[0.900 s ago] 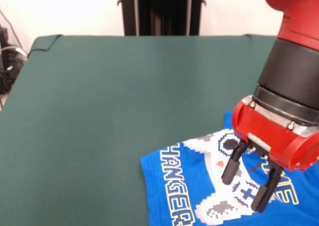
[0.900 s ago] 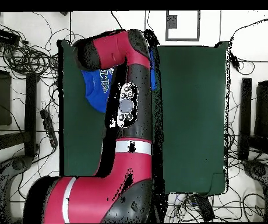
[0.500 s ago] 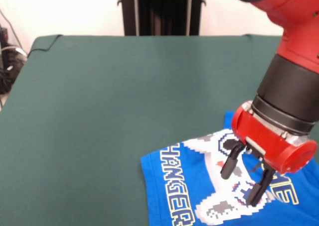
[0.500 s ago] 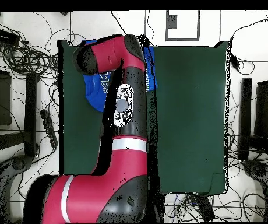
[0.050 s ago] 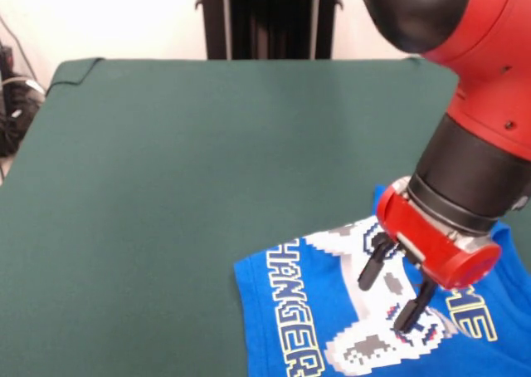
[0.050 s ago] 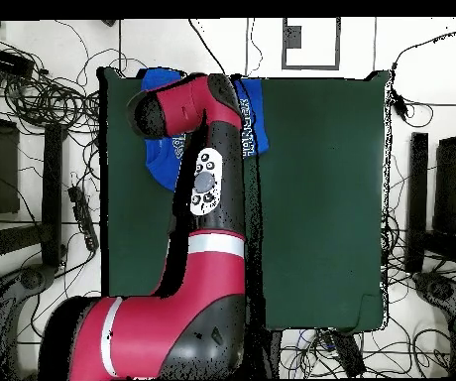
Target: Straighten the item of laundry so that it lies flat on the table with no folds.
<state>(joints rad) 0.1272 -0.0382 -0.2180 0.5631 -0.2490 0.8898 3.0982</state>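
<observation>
The item of laundry (image 5: 286, 315), a bright blue T-shirt with a white controller print and block lettering, lies at the near right of the table (image 5: 191, 169) and runs off the picture's bottom and right edges. My gripper (image 5: 384, 306) hangs just over the print, open, with nothing between its black fingers (image 5: 370, 271). Whether the tips touch the cloth is unclear. In the overhead view the shirt (image 6: 159, 159) lies at the table's (image 6: 321, 198) top left corner, largely hidden under the red arm (image 6: 207, 189), which also hides the gripper.
Dark green cloth stretches left and far of the shirt in the front view. A black pedestal column (image 5: 270, 16) stands behind the far edge. Cables (image 5: 12, 103) lie off the left side. Overhead, the shirt sits near the table's top and left edges.
The gripper has shifted a little to the left over the print, staying open. The arm's upper part has swung into the front view's top right. Overhead, more blue shirt shows around the arm.
</observation>
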